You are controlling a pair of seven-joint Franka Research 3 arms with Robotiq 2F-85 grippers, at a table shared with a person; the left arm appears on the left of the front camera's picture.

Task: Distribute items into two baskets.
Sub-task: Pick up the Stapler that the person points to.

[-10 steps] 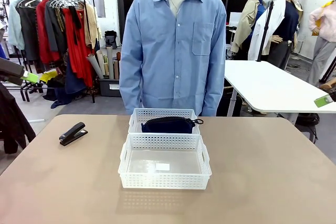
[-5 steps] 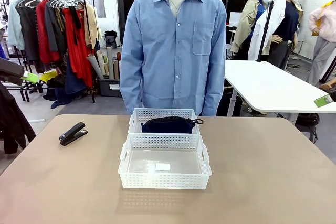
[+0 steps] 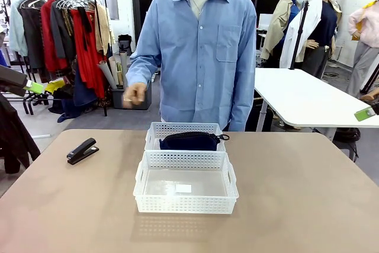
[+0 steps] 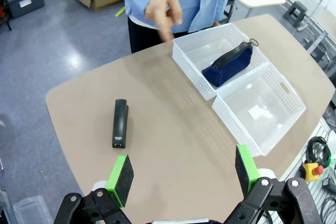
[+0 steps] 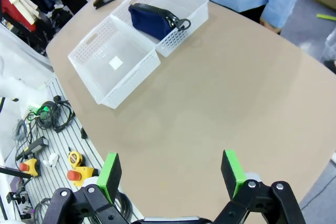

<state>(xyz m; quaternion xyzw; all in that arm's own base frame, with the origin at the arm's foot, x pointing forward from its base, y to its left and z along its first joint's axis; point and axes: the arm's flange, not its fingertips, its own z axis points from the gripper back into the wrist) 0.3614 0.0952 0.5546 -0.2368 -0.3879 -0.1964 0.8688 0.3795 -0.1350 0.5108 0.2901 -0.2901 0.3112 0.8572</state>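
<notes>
From the front we see the stapler (image 3: 82,150) lying on the table (image 3: 308,194) on the left arm's side, well apart from the two baskets. The pouch (image 3: 189,141) lies in the far basket (image 3: 157,130). The near basket (image 3: 185,205) touches it and holds just a small white label (image 3: 183,188). A person (image 3: 201,57) in a blue shirt stands behind the table with one hand (image 3: 135,94) held up at waist height

In the left wrist view, the left fingers (image 4: 122,177) stand wide apart above the table and grip nothing. The stapler lies ahead of one finger, apart from it. The baskets lie farther off, ahead of the other finger and out to its side, with the pouch slanted across the one farther away. The person's hand hangs above the far table edge, beyond the stapler

In the right wrist view, the right fingers (image 5: 109,174) also stand wide apart, empty, over bare table. Well ahead of them we see the labelled basket first, then the basket with the pouch, and the stapler beyond both at the table's edge
</notes>
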